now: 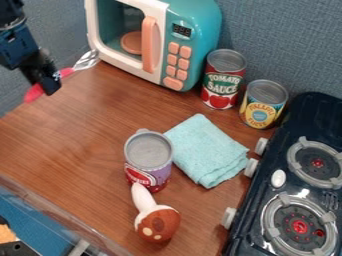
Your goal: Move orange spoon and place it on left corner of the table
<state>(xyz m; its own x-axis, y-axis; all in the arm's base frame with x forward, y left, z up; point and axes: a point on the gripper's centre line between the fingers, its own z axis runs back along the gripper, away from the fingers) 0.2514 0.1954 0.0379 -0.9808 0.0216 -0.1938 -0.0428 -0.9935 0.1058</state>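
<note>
One mushroom (158, 223) lies nearest on the table (87, 135), brown spotted cap toward the near edge, white stem pointing away to the purple can (148, 152). Contact between stem and can cannot be confirmed. To the right stands the dark stove (304, 112), two ringed burners on top, pale knobs along its left side. Purple can: upright, near the middle of the table. Cloth (207, 150): light blue, folded, lying just beside that can, between it and the stove. Beyond the cloth, the yellow can (262, 107) is upright near the stove's far end; the red can (223, 80) is upright behind it and to its left. At the far left, the gripper (48, 84) is clenched on the spoon (67, 73), grasping its red handle. The spoon is held up over the table's far left edge, silver bowl close to the microwave (200, 20). Microwave: teal and white, pink handle and buttons, upright at the back against the grey wall (280, 40).
</note>
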